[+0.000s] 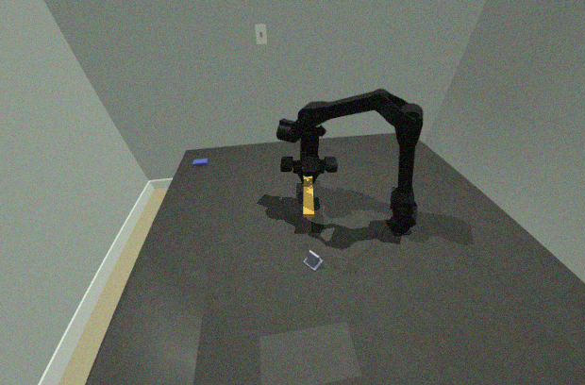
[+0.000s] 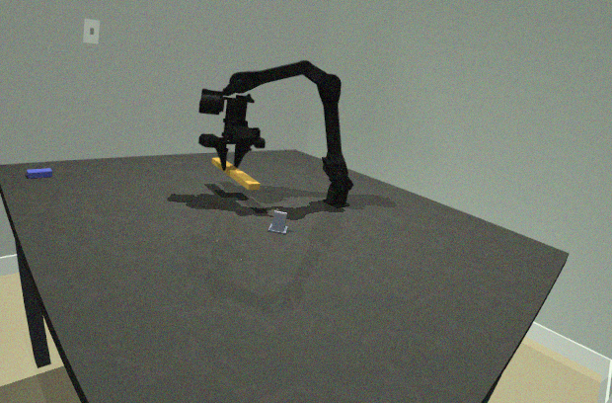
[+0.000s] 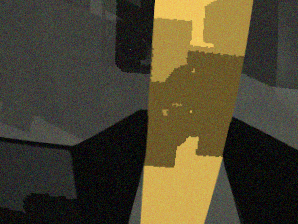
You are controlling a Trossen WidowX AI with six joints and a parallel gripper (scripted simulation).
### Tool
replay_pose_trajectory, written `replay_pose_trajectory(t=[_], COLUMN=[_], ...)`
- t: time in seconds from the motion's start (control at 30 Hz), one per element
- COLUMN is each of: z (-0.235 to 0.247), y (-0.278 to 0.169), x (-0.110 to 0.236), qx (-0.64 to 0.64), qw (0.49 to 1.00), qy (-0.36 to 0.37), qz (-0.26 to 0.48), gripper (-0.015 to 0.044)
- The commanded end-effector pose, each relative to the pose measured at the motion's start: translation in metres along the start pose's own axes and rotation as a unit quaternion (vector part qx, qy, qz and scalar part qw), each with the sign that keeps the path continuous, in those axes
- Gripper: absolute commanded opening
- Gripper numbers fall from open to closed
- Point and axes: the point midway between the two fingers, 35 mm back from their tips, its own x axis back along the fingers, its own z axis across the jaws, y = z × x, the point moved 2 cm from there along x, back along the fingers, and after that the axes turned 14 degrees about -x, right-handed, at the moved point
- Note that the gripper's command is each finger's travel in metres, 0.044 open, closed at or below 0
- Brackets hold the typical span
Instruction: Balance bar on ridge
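Note:
A long yellow bar (image 1: pixel 309 202) (image 2: pixel 243 177) (image 3: pixel 193 90) is between the fingers of my gripper (image 1: pixel 309 181) (image 2: pixel 231 166) (image 3: pixel 185 163). The gripper is shut on the bar, gripping it toward its far end, and points straight down. The bar hangs a little above the dark table (image 1: pixel 221 292) (image 2: pixel 182 306), with its shadow below it. The ridge (image 1: pixel 312 260) (image 2: pixel 279 221), a small pale grey upright piece, stands on the table in front of the bar's near end and apart from it. The wrist view does not show the ridge.
A small blue block (image 1: pixel 200 161) (image 2: pixel 38 173) lies at the far left corner of the table. The arm's base (image 1: pixel 402 218) (image 2: pixel 338 190) stands to the right of the bar. The table's edges drop to a tan floor.

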Motion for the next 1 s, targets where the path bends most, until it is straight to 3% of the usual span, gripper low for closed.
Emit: replay_pose_trajectory(t=[0.0, 0.33, 0.97], z=[0.0, 0.002, 0.005], y=[0.0, 0.003, 0.077], x=[0.012, 0.031, 0.032], qx=[0.001, -0.002, -0.1], qw=[1.0, 1.0, 0.995], qy=[-0.004, -0.004, -0.004], qz=[0.002, 0.003, -0.002], gripper=[0.0, 0.0, 0.0])
